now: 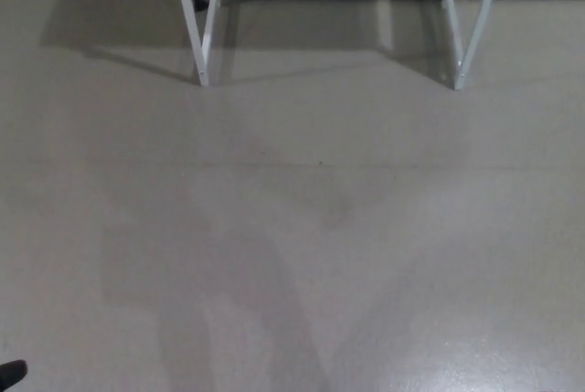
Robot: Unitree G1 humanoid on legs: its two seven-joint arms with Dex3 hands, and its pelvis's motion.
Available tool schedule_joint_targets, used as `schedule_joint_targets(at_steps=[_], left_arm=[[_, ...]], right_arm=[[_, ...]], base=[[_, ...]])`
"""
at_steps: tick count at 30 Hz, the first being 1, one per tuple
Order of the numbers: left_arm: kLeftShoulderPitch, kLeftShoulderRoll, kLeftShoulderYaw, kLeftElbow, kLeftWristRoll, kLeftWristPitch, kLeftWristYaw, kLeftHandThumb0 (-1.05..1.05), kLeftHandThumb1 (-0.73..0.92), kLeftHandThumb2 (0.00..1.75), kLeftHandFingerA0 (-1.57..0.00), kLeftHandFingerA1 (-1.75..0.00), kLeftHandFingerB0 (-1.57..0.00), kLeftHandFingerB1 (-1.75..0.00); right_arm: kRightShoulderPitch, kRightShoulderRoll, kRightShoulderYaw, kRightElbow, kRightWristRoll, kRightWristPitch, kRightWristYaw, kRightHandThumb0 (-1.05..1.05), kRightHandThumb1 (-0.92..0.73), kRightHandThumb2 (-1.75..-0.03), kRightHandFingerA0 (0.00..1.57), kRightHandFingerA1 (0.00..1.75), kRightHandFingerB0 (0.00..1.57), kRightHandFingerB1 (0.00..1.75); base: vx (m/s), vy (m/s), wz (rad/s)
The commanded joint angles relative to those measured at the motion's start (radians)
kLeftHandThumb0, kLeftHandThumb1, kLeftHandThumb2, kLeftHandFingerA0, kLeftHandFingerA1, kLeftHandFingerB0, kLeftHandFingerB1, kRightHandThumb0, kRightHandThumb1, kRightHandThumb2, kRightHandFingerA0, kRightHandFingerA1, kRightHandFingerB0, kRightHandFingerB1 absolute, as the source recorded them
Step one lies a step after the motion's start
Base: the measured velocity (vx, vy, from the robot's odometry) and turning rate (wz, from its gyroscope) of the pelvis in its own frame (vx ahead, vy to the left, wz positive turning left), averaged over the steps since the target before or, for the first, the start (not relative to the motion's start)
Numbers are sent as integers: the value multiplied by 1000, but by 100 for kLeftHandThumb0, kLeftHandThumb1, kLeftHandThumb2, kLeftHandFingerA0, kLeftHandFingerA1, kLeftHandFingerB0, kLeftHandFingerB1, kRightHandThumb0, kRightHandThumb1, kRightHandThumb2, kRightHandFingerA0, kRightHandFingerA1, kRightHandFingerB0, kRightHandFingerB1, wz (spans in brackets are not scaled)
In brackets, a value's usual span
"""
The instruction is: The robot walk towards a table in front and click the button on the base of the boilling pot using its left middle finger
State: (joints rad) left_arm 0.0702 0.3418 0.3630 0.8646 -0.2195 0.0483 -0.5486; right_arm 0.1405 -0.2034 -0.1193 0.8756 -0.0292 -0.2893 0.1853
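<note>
Bare floor (292, 255) is seen near; white legs (196, 26) stand far, so walking remains; hands are unseen, state untellable.

You have a single head view, tilted down at the smooth grey floor (302, 227), facing forward toward white metal table legs (195, 22) well ahead at the top edge.
</note>
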Motion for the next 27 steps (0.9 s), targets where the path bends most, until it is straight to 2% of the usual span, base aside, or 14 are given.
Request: schedule_joint_targets(at_steps=[1,2,3,4,6,7,10,11,12,14,18,25,26,27], left_arm=[[2,13,-2,6,-7,-13,8,-14,41,88,-39,-59,-21,-51],[5,15,-7,5,0,-22,10,-14,41,87,-37,-58,-21,-51],[6,14,-8,4,0,-23,10,-16,61,57,-44,-41,-33,-36],[8,13,-11,1,1,-22,13,-17,61,58,-43,-40,-32,-36],[7,16,-16,2,5,-24,15,-17,61,58,-44,-40,-32,-36],[6,18,-17,3,4,-25,15,-15,43,88,-35,-58,-20,-51],[3,19,-16,11,0,-33,9,-15,41,87,-34,-58,-20,-51],[-1,18,-17,11,0,-31,14,-17,58,57,-45,-41,-33,-36],[-2,18,-19,11,2,-33,17,-18,58,57,-46,-41,-34,-36],[2,17,-22,2,3,-33,20,-18,60,57,-45,-41,-34,-36],[5,17,-22,0,-3,-24,21,-17,61,57,-44,-41,-33,-36],[4,23,-36,5,5,-42,27,-18,60,57,-43,-40,-34,-36],[4,23,-35,7,3,-44,25,-18,59,57,-41,-40,-34,-37],[3,23,-35,10,3,-48,24,-18,59,57,-41,-40,-33,-36]], right_arm=[[-3,-5,-5,13,15,-5,-3,-32,-52,-73,64,60,45,50],[-2,-4,-4,16,13,-6,-4,-24,-62,-58,69,52,50,42],[-2,-6,-4,18,12,-7,-4,-24,-63,-58,68,52,50,42],[-1,-9,-2,18,9,-7,-3,-33,-53,-73,63,60,44,50],[-2,-9,2,17,3,-14,-7,-33,-53,-73,63,60,45,50],[-4,-9,4,21,0,-20,-9,-33,-53,-73,65,60,45,50],[-6,-10,4,24,5,-16,-4,-32,-53,-73,63,60,44,50],[-9,-11,2,24,6,-15,-3,-33,-53,-73,63,60,44,50],[-10,-12,2,24,6,-13,-3,-24,-63,-59,67,52,49,42],[-9,-13,4,27,3,-24,-5,-33,-52,-73,63,60,46,50],[-8,-13,9,24,-4,-13,-14,-34,-52,-74,64,59,46,50],[-12,-15,14,23,1,-8,-13,-33,-53,-73,63,59,45,49],[-12,-15,15,23,-1,-8,-15,-24,-63,-58,68,51,50,41],[-12,-16,18,21,-5,-7,-19,-24,-63,-58,70,52,50,41]], base=[[170,139,-6],[176,212,7],[101,108,23],[98,68,-43],[86,69,8],[201,108,6],[165,52,6],[153,16,5],[171,-8,7],[196,-39,5],[201,-112,14],[104,-118,-12],[88,-22,-11],[86,-11,-8]])
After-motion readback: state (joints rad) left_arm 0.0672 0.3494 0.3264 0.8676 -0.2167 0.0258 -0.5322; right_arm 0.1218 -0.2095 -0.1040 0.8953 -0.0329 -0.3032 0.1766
